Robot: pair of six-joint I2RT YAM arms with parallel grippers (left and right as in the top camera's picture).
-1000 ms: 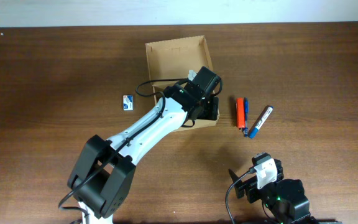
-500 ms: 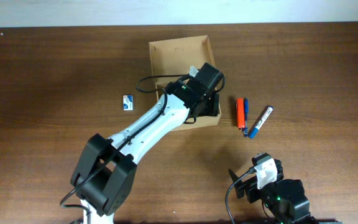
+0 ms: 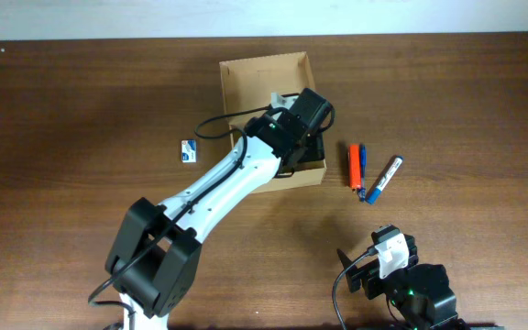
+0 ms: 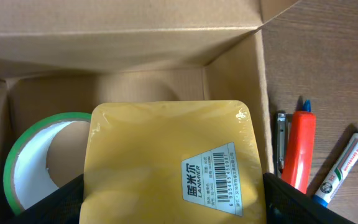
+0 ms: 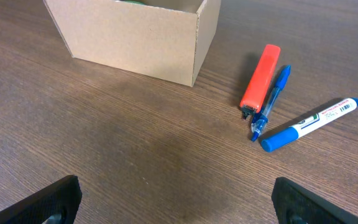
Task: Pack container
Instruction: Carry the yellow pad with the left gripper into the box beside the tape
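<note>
**Overhead.** A cardboard box (image 3: 266, 87) is sitting at the far middle of a brown wooden table (image 3: 71, 110), with its flap lid standing open on the far side. The left arm (image 3: 232, 179) is reaching across the box's near left corner and covering part of the opening. A small blue-and-white packet (image 3: 189, 151) is lying left of the box. To the right, an orange marker (image 3: 355, 165) and a blue pen (image 3: 362, 159) are lying side by side. A white marker with a blue cap (image 3: 383, 179) is lying near them at a slant. The right arm (image 3: 400, 275) is sitting folded at the near edge.

**Left wrist.** The left gripper (image 4: 185, 202) is clamping a yellow pad (image 4: 166, 149) between its two fingers, over the open box. A green tape roll (image 4: 17, 165) is lying inside, partly under the pad.

**Right wrist.** The right gripper (image 5: 176, 199) is hanging over bare table with its fingers spread wide and holding nothing. The box and the three pens are lying beyond it.
</note>
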